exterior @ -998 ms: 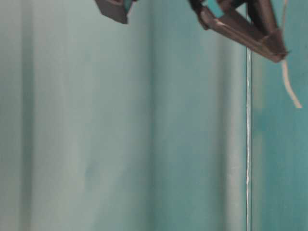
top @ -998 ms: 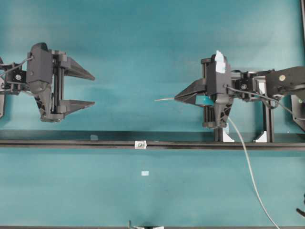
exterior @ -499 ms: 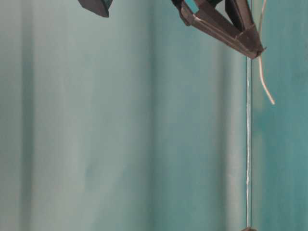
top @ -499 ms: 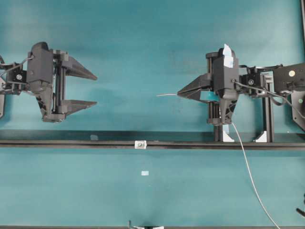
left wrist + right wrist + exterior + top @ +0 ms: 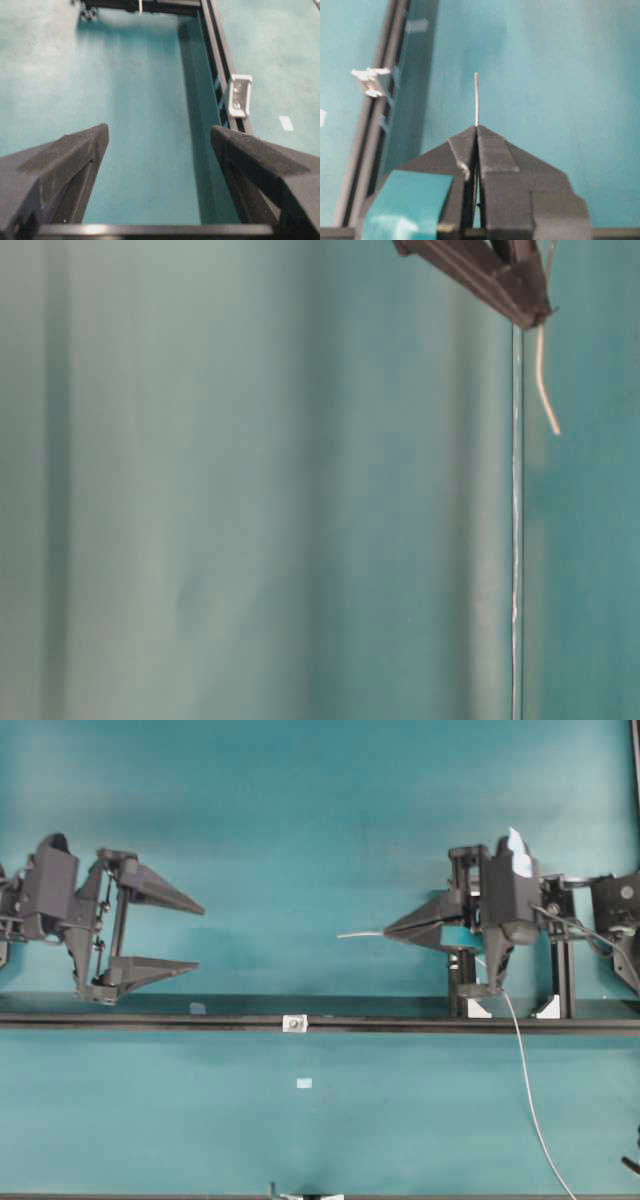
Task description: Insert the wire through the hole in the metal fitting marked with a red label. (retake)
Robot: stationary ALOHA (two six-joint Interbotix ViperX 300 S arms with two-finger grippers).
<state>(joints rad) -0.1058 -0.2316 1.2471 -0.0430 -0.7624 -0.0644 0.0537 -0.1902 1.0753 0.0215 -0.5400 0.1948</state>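
A black rail (image 5: 320, 1020) crosses the teal table (image 5: 320, 820). The metal fitting (image 5: 294, 1022) sits on the rail. Above the rail, to the fitting's right, the right gripper (image 5: 387, 932) pinches the wire (image 5: 358, 933), whose short end points left. Above the rail at left, the left gripper (image 5: 198, 935) stands wide, holding nothing.

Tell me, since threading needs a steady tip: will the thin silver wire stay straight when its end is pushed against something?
Probably not. The thin silver-grey wire already bends slightly beyond the shut right tool, so its tip would likely flex aside. Its long tail trails in a loose curve, which suggests springy rather than stiff. It looks light.
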